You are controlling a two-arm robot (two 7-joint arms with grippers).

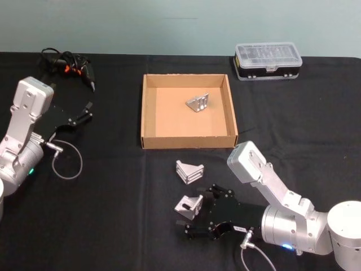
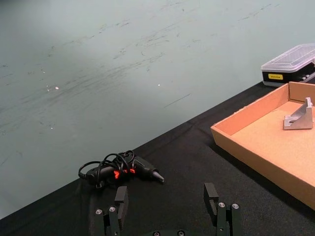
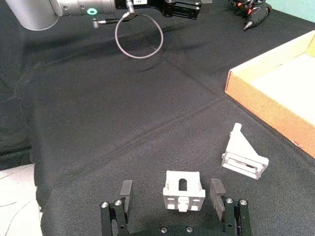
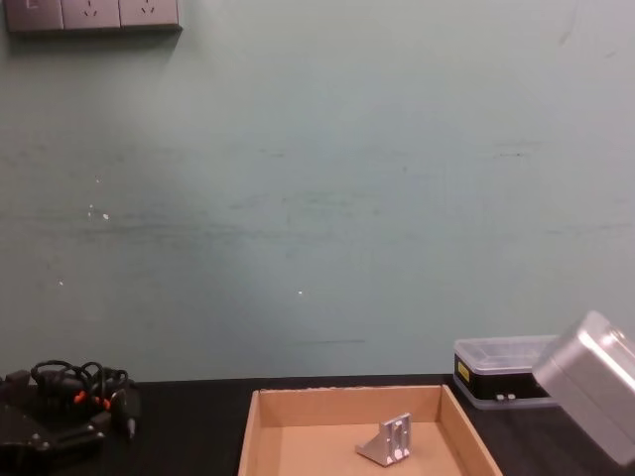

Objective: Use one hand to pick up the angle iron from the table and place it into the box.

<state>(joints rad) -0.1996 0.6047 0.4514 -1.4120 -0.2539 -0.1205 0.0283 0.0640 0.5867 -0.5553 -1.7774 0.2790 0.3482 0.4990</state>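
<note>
The tan box (image 1: 189, 141) sits mid-table with one silver angle iron (image 1: 198, 102) inside it, also seen in the chest view as angle iron (image 4: 387, 441) in the box (image 4: 250, 436). Two more lie on the black table (image 1: 113, 214) in front of the box: an angle iron (image 1: 189, 171) and, nearer to me, an angle iron (image 1: 189, 206). My right gripper (image 1: 196, 211) is low at the nearer one and open. In the right wrist view that angle iron (image 3: 183, 191) lies between the fingers (image 3: 126, 189), with gaps on both sides. My left gripper (image 1: 84, 113) rests open at the left.
A black case with a clear lid (image 1: 268, 61) stands at the back right, beyond the box. A black tool with coiled cable (image 1: 67, 65) lies at the back left, ahead of the left gripper (image 2: 166, 198). A grey cable loop (image 1: 66, 161) hangs by the left arm.
</note>
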